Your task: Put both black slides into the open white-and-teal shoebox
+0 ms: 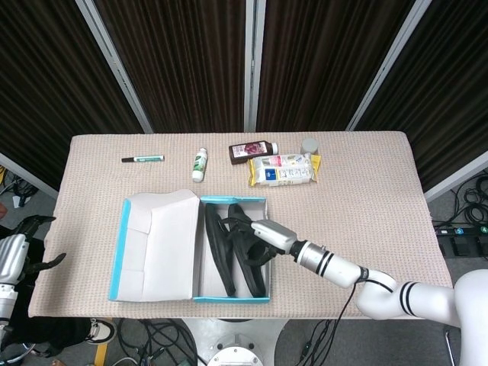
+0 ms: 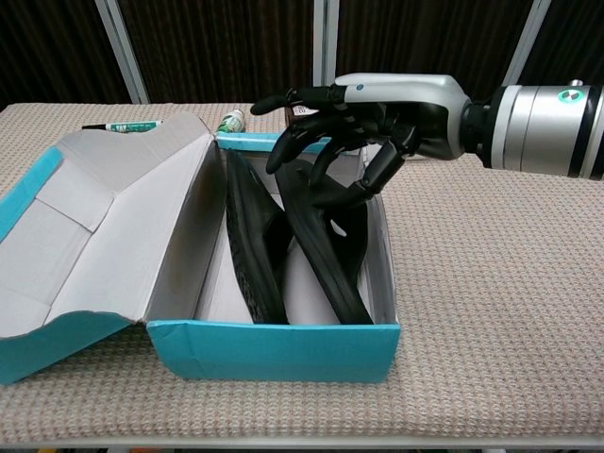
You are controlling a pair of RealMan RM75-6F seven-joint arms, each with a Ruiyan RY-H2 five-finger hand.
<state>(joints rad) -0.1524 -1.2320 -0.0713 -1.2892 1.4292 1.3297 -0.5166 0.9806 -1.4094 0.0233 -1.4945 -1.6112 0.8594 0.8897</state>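
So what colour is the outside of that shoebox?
Teal on the outside, white inside; the shoebox shows it best in the chest view.

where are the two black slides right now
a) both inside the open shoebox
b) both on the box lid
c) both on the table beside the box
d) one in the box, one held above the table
a, both black slides stand on edge inside the shoebox, under the right hand.
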